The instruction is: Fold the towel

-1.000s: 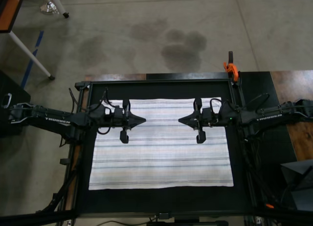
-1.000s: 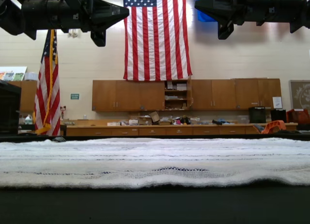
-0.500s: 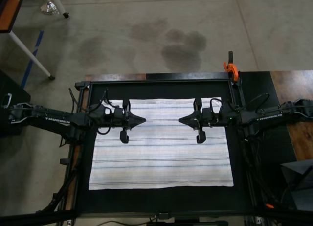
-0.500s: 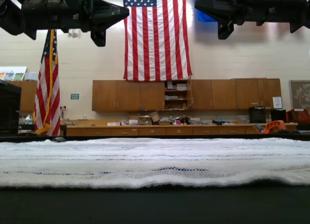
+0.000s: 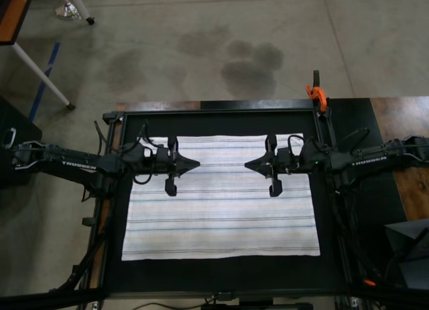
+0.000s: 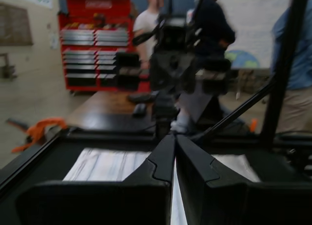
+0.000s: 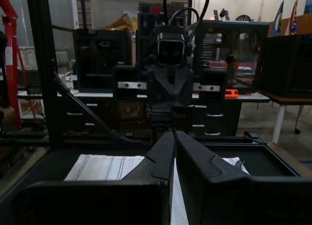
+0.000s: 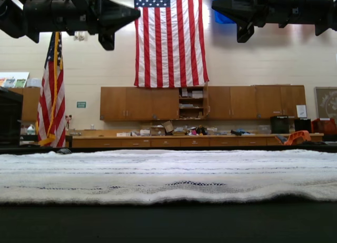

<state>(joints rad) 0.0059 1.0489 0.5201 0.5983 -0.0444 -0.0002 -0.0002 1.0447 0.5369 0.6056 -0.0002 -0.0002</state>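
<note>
The towel (image 5: 221, 196) lies flat on the black worktop (image 5: 328, 263), so nothing sticks up from it. Two claws hang high above the towel, with lots of open air under them in the exterior view. In the top view, one claw (image 5: 196, 165) points in from the left and the other claw (image 5: 248, 165) points in from the right. Both are pinched closed, and there is a clear gap between their tips. A black frame (image 5: 214, 113) runs along the far edge of the worktop. An orange clamp (image 5: 316, 92) stands on its far right corner in the top view. Bare black strips lie all around the towel.
</note>
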